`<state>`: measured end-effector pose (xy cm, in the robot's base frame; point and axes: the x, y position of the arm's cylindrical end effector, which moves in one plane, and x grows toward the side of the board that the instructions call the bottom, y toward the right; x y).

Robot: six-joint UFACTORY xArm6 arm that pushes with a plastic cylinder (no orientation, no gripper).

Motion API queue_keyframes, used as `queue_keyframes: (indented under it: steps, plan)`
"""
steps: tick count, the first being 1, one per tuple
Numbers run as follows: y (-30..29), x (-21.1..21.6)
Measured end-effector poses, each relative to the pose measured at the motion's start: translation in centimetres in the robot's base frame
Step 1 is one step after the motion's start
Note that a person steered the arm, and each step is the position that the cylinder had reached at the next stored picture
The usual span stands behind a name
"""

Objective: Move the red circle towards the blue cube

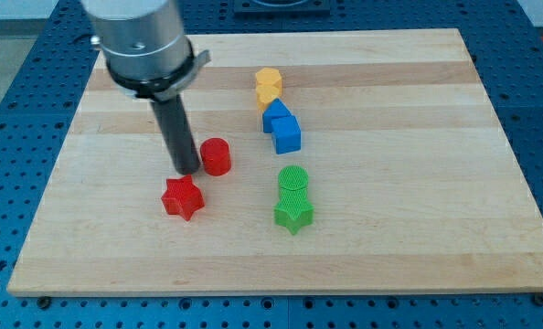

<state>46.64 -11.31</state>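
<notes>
A pale wooden board point(390, 247) lies on a blue perforated bench point(6, 110), and over it hangs my dark rod, with my tip point(186, 171) down on the wood in the board's left half. No jaws here, nothing clamped: just a bare rod end set against the left side of the red circle point(216, 156), touching it or very nearly so. Just below my tip, a shade to the view's left, sits the red star point(182, 197). Off to the view's right of my tip, beyond the red circle, stands the blue cube point(286, 134), with a second blue block point(275, 115) pressed against its upper-left and two yellow blocks point(269, 87) stacked in line above that. Lower right of my tip, the green circle point(293, 183) sits touching the green star point(293, 215)
</notes>
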Motion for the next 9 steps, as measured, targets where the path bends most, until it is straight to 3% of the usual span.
queue_keyframes:
  steps: [1,4,9]
  plan:
    - [2.0,0.0]
    - [0.0,-2.6]
    - [4.2,0.1]
